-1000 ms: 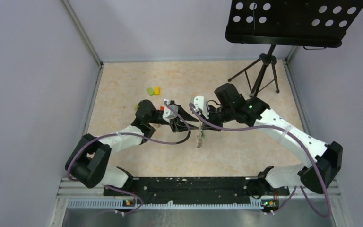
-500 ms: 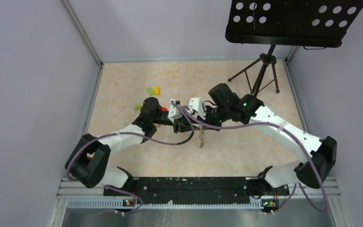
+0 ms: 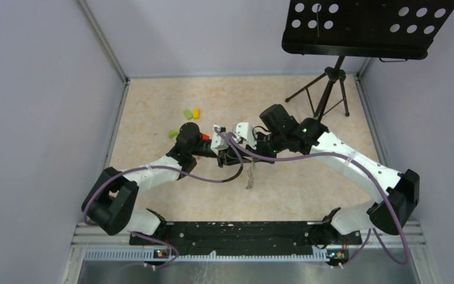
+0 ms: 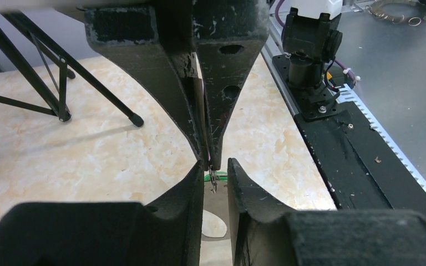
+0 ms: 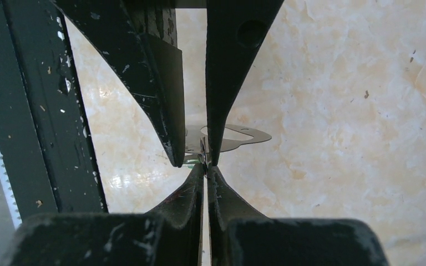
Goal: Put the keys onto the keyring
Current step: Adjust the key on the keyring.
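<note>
My right gripper (image 3: pixel 247 157) (image 5: pixel 206 166) is shut on a thin dark edge-on strip that I take for the keyring (image 4: pixel 200 111). Several silver keys (image 3: pixel 249 176) hang below it above the floor. One flat key (image 5: pixel 245 136) shows past the tips in the right wrist view. A bit of green tag (image 4: pixel 209 178) shows under the tips in the left wrist view. My left gripper (image 3: pixel 235 156) (image 4: pixel 215 166) is open by a narrow gap. It meets the right gripper tip to tip and its fingers (image 5: pixel 161 83) straddle the right fingertips.
Small green (image 3: pixel 187 113) and yellow (image 3: pixel 195 112) blocks lie at the back left, with another green one (image 3: pixel 172 134) by the left arm. A black tripod (image 3: pixel 330 89) with a perforated plate (image 3: pixel 366 26) stands at the back right. Grey walls close in both sides.
Both grippers have moved toward each other: the left one to the right, the right one to the left with the keys hanging. Their tips now meet. In the last half second little has moved.
</note>
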